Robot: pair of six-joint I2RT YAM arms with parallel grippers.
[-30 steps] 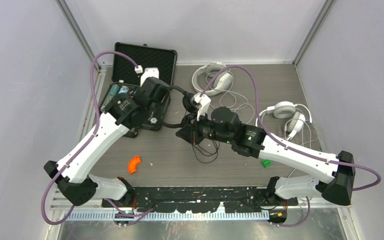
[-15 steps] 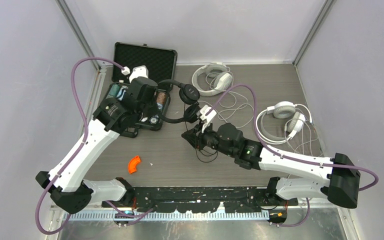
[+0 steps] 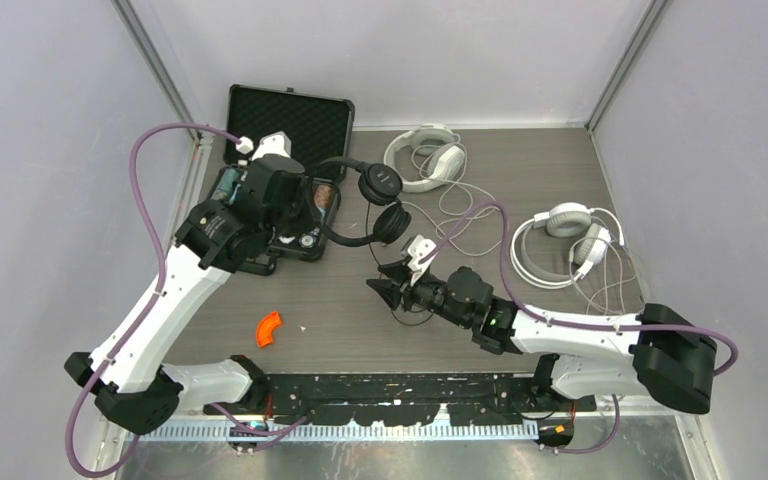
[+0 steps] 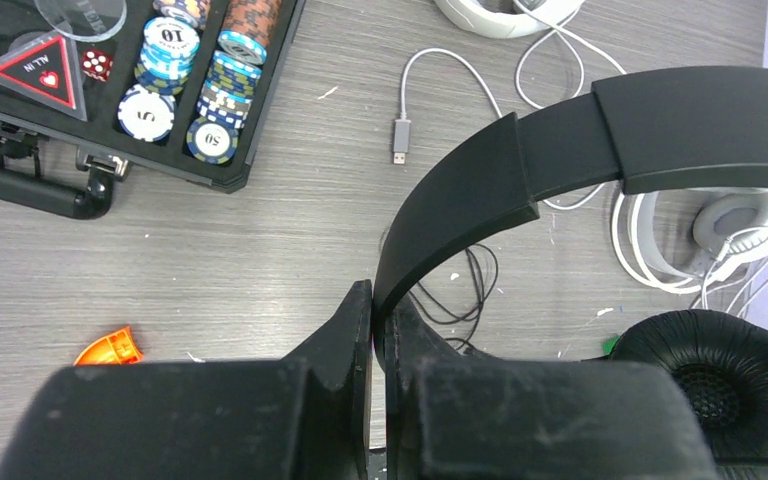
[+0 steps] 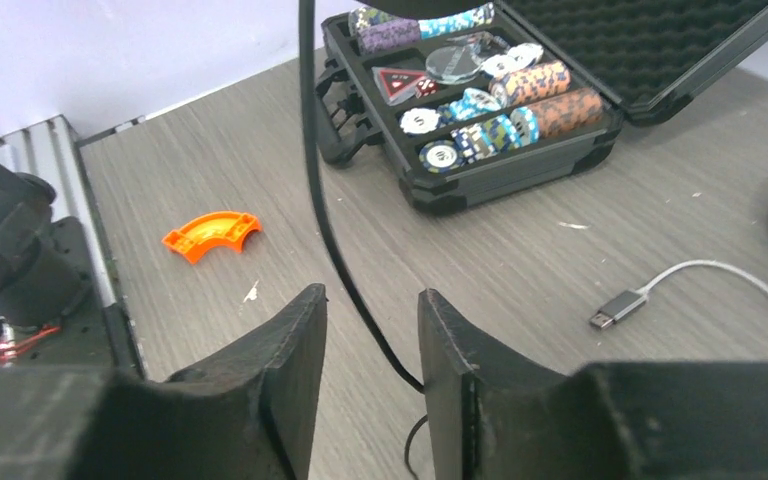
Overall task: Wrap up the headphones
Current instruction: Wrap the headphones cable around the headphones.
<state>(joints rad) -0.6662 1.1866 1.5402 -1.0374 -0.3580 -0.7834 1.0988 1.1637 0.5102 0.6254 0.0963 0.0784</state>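
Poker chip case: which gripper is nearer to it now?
Left. The left gripper hangs by the poker chip case, shut on the black headphones by the headband. The right gripper is farther right over the table, open around the thin black cord.

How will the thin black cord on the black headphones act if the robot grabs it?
Probably floppy: the thin black cord hangs limp from the lifted slim black headphones and loops loosely on the grey table. It looks light and thin, so it may slip between the right gripper's open fingers.
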